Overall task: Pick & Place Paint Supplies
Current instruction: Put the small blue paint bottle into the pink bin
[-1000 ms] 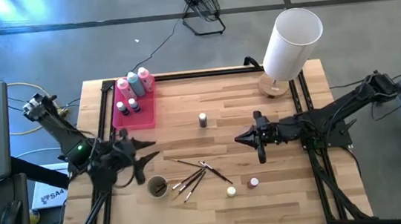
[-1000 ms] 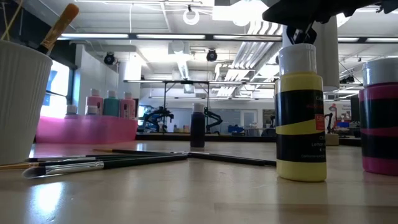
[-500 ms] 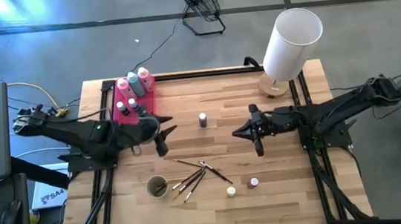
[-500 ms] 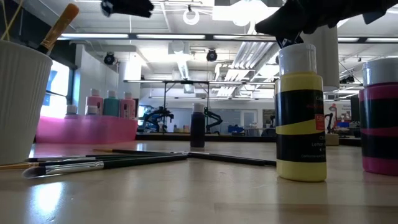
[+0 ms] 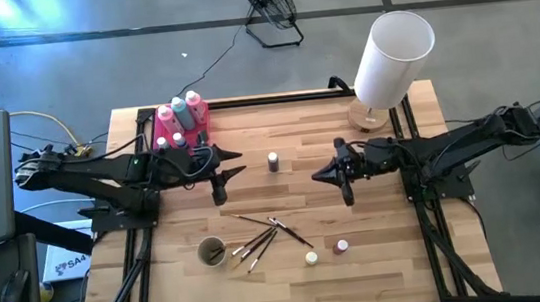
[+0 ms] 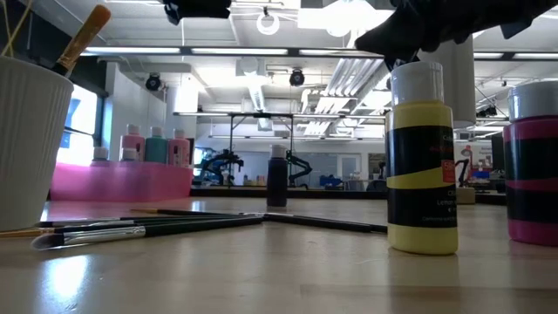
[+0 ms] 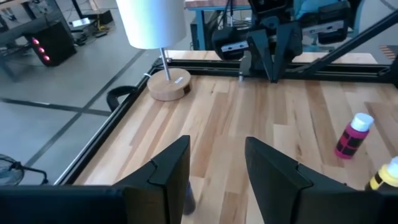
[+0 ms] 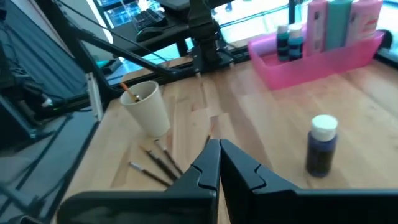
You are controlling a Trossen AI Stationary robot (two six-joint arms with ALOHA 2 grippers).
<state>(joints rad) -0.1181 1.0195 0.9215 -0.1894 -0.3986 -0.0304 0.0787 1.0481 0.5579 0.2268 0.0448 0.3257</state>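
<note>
I see the left gripper [image 5: 224, 176] hanging over the table just beside the pink tray [image 5: 193, 157], fingers apart, holding nothing. Right gripper [image 5: 338, 176] sits mid-table, fingers pressed together, empty. Dark paint pot [image 5: 273, 161] stands between the two grippers. Squeeze bottles [image 5: 180, 112] are in the tray. Brushes [image 5: 264, 234] lie loose beside the white cup [image 5: 210, 251]; yellow pot [image 5: 310, 258] and pink pot [image 5: 341, 247] stand near the front edge.

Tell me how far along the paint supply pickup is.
Done: three squeeze bottles and two pots stand in the pink tray. In hand: nothing; the open left pincer faces the dark pot, the right pincer is shut. Left: that pot, the brushes, two small pots.
</note>
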